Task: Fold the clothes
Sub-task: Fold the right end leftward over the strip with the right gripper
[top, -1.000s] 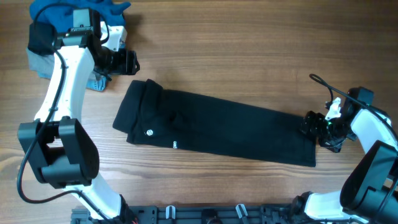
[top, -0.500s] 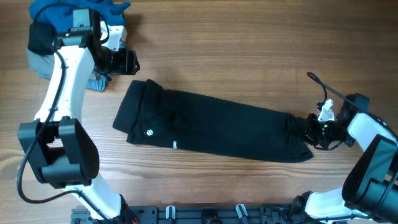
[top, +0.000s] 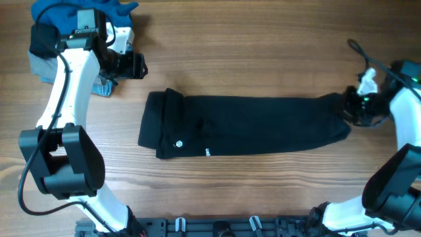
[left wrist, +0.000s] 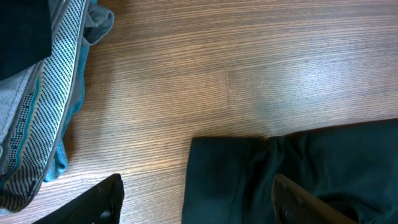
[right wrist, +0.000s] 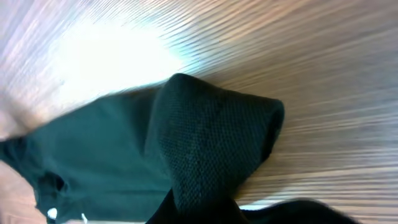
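Black pants (top: 243,125) lie stretched across mid-counter (top: 263,52). The right tool (top: 350,110), at three o'clock, is clenched on the leg hem; the left tool (top: 135,66), at ten o'clock, hangs spread and empty. The risk — a one-sided pinch may slip, so the fold lands crooked.

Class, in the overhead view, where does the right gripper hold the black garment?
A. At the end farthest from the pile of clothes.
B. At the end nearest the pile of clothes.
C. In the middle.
A: the right gripper pinches the black garment at the end opposite the pile of clothes.
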